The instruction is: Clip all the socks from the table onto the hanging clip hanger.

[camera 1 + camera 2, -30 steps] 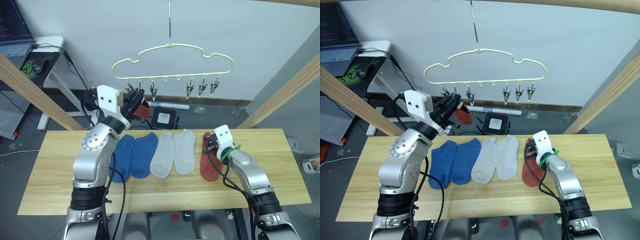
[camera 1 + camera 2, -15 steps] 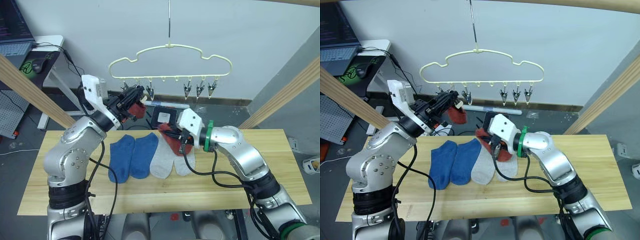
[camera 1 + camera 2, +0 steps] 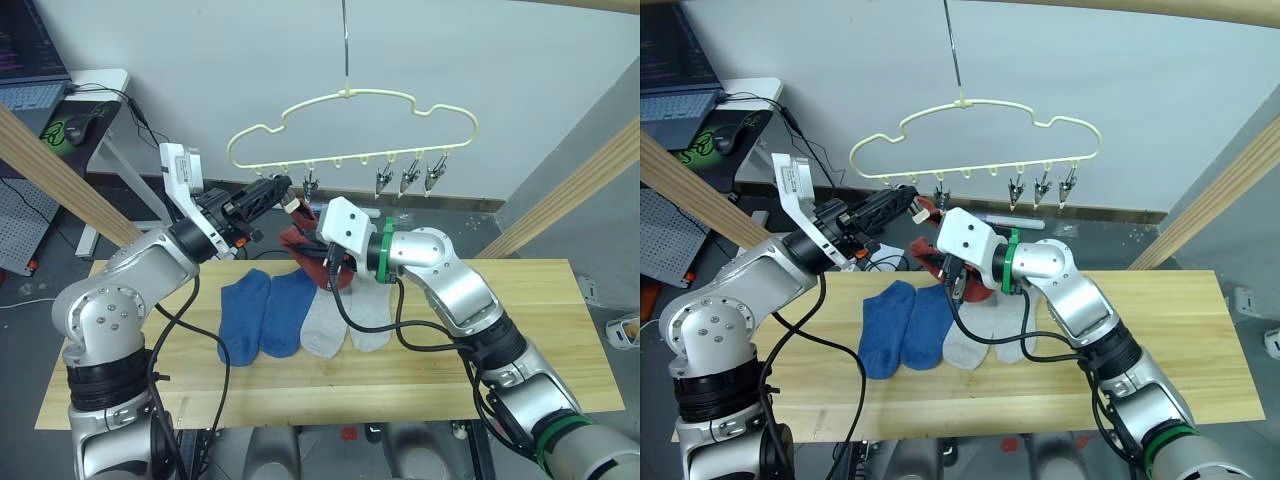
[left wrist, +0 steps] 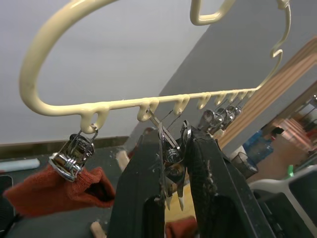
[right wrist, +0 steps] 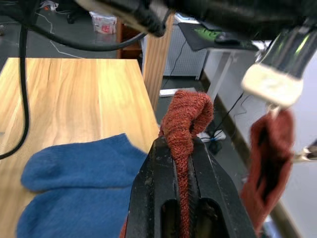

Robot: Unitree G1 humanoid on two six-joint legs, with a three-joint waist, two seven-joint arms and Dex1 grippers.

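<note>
While the left gripper (image 4: 171, 198) squeezes a clip (image 4: 170, 157) of the clip hanger (image 3: 350, 100), the right gripper (image 5: 182, 198) pinches a red sock (image 5: 185, 119) just below; the cuff should seat fully before release.

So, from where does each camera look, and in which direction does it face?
Head stereo views: look forward and down at the table, clip hanger, both arms.
Left wrist view: looks along the left gripper, squeezing a clip.
Right wrist view: looks along the right gripper, holding a rust sock.
Shared: the already clipped rust sock.
</note>
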